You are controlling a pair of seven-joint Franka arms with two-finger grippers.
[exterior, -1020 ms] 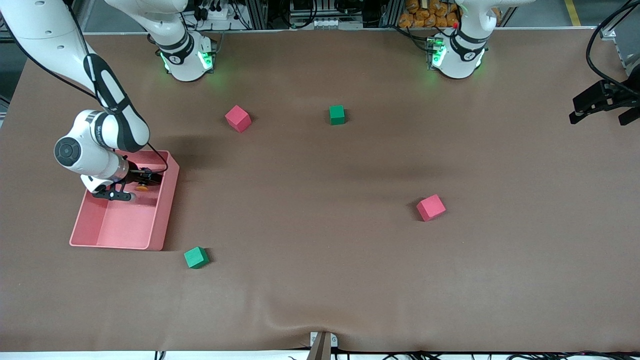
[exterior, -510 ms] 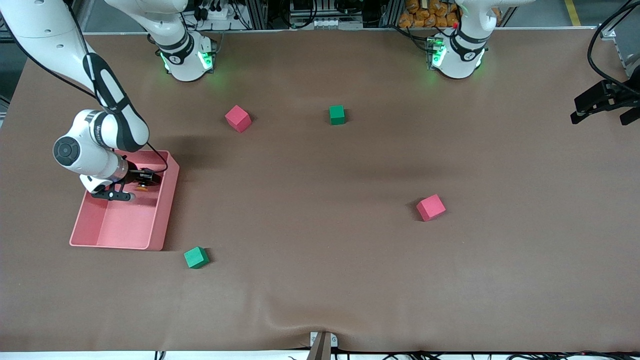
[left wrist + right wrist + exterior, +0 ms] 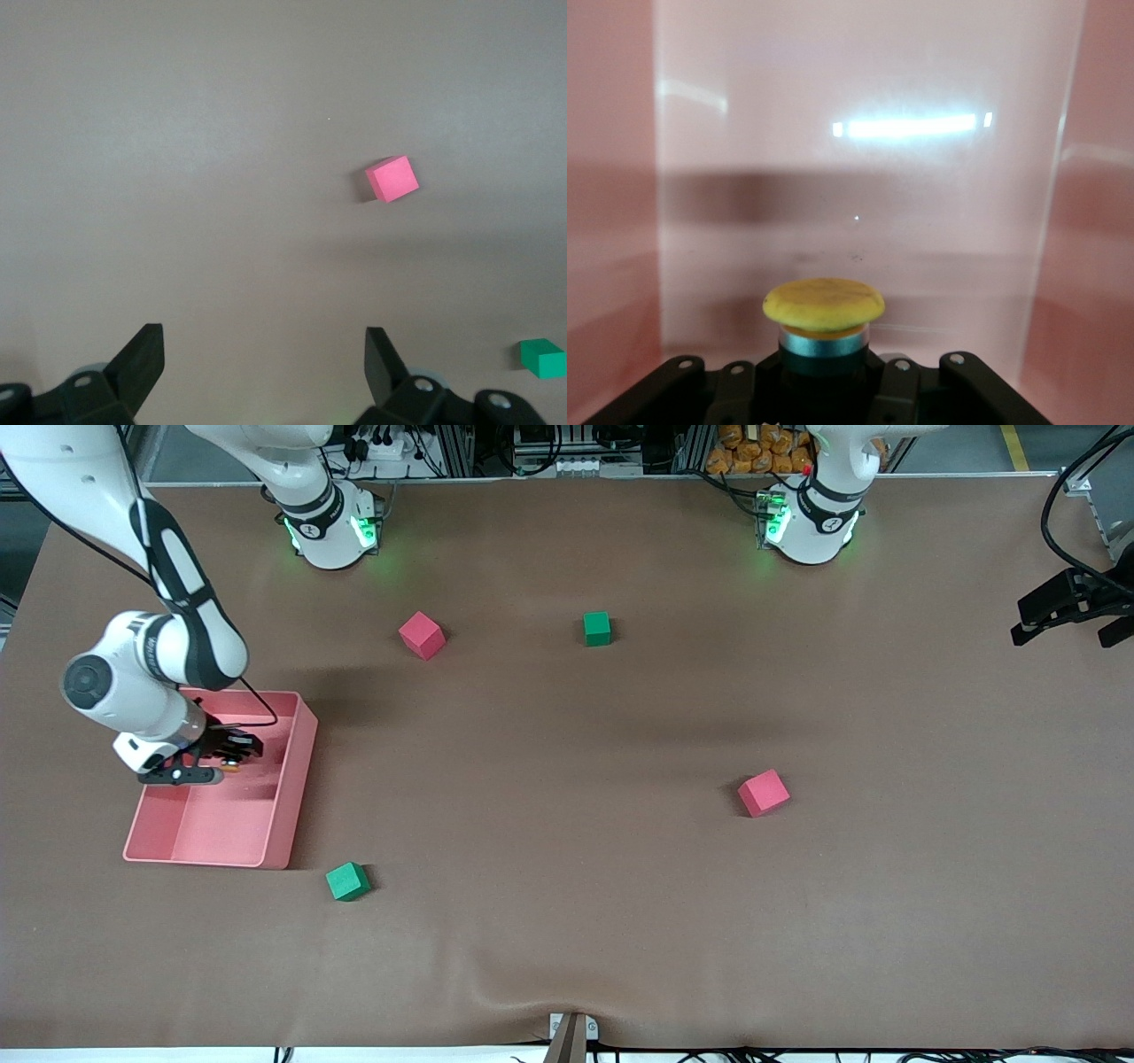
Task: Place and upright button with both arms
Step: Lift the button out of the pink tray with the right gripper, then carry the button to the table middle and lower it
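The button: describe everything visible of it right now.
The button is a tiny push-button with a round, domed yellow-orange cap, a pale blue ring under it and a black body below. It looks like hard plastic. The right gripper is shut on its body, cap facing away from the wrist. It sits inside the pink bin, over the part of the bin farther from the front camera. From the front only an orange speck shows.
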